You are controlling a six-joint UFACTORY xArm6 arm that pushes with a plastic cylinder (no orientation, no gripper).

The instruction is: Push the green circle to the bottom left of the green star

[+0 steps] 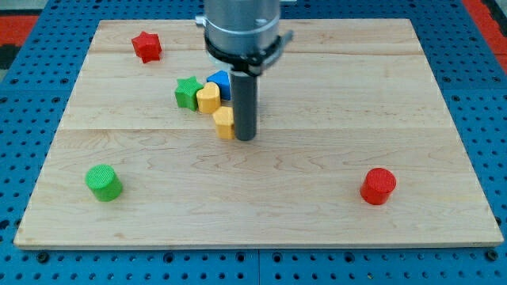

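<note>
The green circle (103,182) lies near the board's bottom left. The green star (188,92) sits left of the board's middle, in a cluster with a yellow heart (207,98), a blue block (219,82) and a yellow hexagon-like block (224,123). My tip (245,138) stands just right of the lower yellow block, touching or nearly touching it, far to the right of and above the green circle.
A red star (146,46) lies at the top left. A red circle (378,186) lies at the bottom right. The wooden board (333,95) rests on a blue pegboard (483,79). The arm's grey body (240,28) hangs over the top middle.
</note>
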